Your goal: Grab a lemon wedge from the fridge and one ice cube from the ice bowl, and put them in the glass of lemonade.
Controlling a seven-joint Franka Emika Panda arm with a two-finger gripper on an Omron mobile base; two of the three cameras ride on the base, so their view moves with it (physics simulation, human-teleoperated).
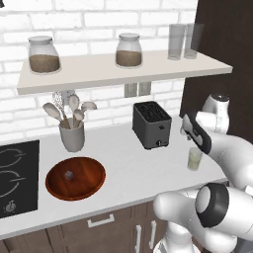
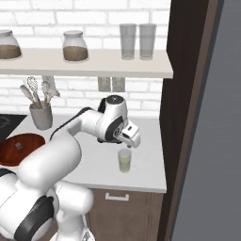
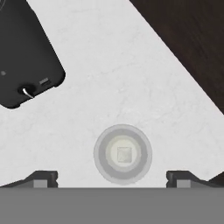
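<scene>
White counter (image 1: 128, 168) bearing a wooden bowl (image 1: 75, 178), utensil cup (image 1: 72, 136), toaster (image 1: 151, 124) and glass of lemonade (image 1: 194, 159). Shelf (image 1: 99, 71) above, carrying two jars (image 1: 44, 55) and two tall glasses (image 1: 176, 41).

Evenly and brightly lit, as from a soft source overhead; no glare anywhere. No cast shadows under the shelf (image 1: 123, 71) on the brick wall or beside the toaster (image 1: 151, 124) on the worktop (image 1: 123, 163). Rendered flat, slightly soft and coarse in detail, with jagged edges on the worktop's front edge. No visible distortion at the edges. Dark and nearly featureless at the cabinet (image 2: 186, 94) along the worktop's right end.
</scene>
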